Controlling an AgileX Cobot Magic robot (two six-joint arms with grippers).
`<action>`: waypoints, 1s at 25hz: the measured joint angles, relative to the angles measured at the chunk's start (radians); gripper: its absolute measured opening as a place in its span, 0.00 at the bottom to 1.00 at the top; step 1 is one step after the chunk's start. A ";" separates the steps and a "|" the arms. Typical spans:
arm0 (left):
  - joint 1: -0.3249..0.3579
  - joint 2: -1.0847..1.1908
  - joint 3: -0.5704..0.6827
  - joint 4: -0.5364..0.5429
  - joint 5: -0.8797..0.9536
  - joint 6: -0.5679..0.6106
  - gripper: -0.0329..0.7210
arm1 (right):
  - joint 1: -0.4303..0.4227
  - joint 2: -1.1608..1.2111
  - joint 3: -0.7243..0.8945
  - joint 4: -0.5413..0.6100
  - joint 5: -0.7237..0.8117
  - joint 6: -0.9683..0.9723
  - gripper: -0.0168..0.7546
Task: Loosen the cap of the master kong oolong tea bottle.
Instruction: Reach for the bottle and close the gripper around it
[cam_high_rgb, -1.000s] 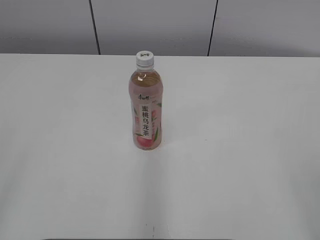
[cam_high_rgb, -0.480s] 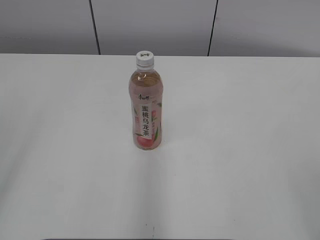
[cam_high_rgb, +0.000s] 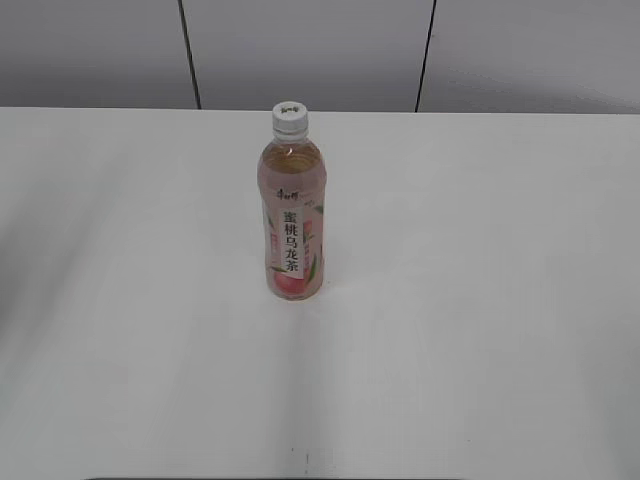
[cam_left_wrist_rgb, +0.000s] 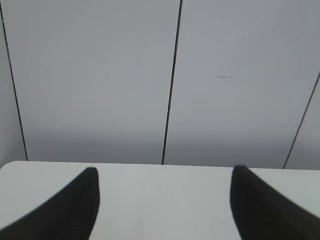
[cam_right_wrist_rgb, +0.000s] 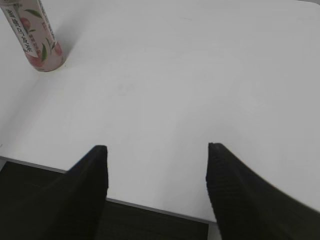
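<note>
- The bottle (cam_high_rgb: 292, 215) stands upright a little left of centre in the exterior view, alone on the white tabletop (cam_high_rgb: 480, 300), so I can come at it from either side.
- Its cap (cam_high_rgb: 289, 118) is on, at the top of the neck; I judge nothing has been loosened yet.
- My left gripper (cam_left_wrist_rgb: 162, 200) has its jaws apart and empty, facing the back wall; the bottle is not in its view.
- My right gripper (cam_right_wrist_rgb: 156, 175) hangs over the tabletop's near edge, jaws apart and empty, with the bottle's base at that frame's upper left.
- I'd expect one gripper to hold the body while the other turns the cap.
</note>
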 joint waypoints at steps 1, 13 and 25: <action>0.000 0.062 0.000 0.000 -0.044 0.000 0.70 | 0.000 0.000 0.000 0.000 0.000 0.000 0.63; -0.009 0.486 0.174 -0.030 -0.638 0.000 0.70 | 0.000 0.000 0.000 -0.001 0.000 0.000 0.63; -0.009 0.860 0.229 0.298 -1.110 -0.080 0.70 | 0.000 0.000 0.000 -0.001 0.000 0.000 0.63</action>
